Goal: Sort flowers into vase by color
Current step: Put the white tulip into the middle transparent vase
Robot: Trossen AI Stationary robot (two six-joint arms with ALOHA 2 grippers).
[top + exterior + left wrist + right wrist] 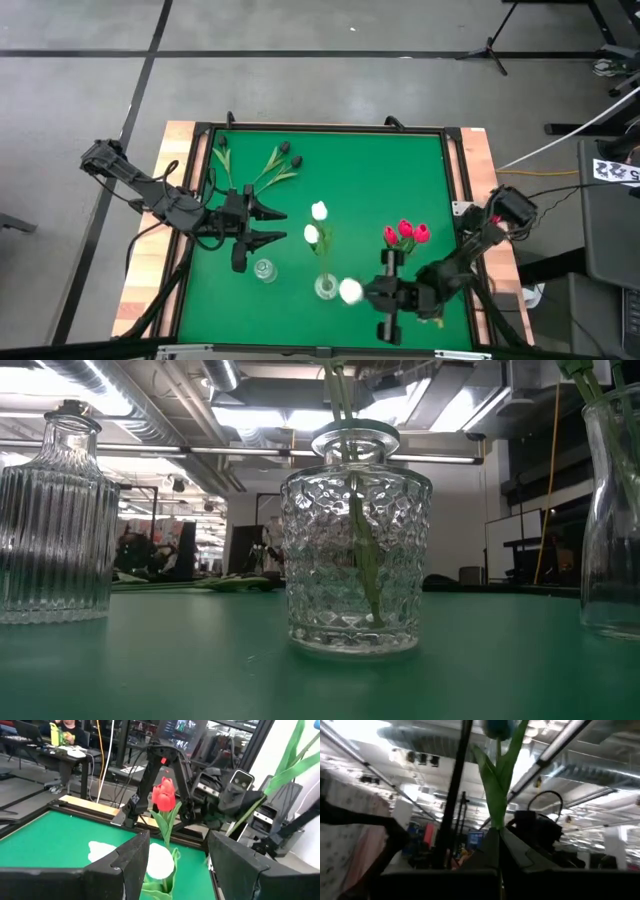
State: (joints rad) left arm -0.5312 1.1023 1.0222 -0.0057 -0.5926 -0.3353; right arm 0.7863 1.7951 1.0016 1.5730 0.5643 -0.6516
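Note:
My right gripper [368, 293] stands near the table's front edge, shut on a white flower [350, 291] whose head is beside the patterned glass vase [326, 287]. Two white flowers [315, 222] stand with their stems in that vase [355, 560]. Red flowers [405, 233] stand in the vase to its right [615, 510]. The ribbed vase [264, 270] holds nothing. Black flowers [288, 155] lie on the green mat at the far left. My left gripper [283, 226] hovers open left of the white flowers, fingers level and pointing right, nothing between them [178, 840]. My right gripper pinches the white flower's green stem [496, 829] between its two shut fingers, just below the leaves. The fingers slant upward and the stem runs on along them, with the leaves and the head [496, 727] standing out beyond the fingertips. The flower is lifted clear of the mat.
A black frame borders the green mat [360, 180], with a wooden table edge [478, 160] outside it. The far middle and far right of the mat are bare. People and desks [65, 735] show in the room beyond the table.

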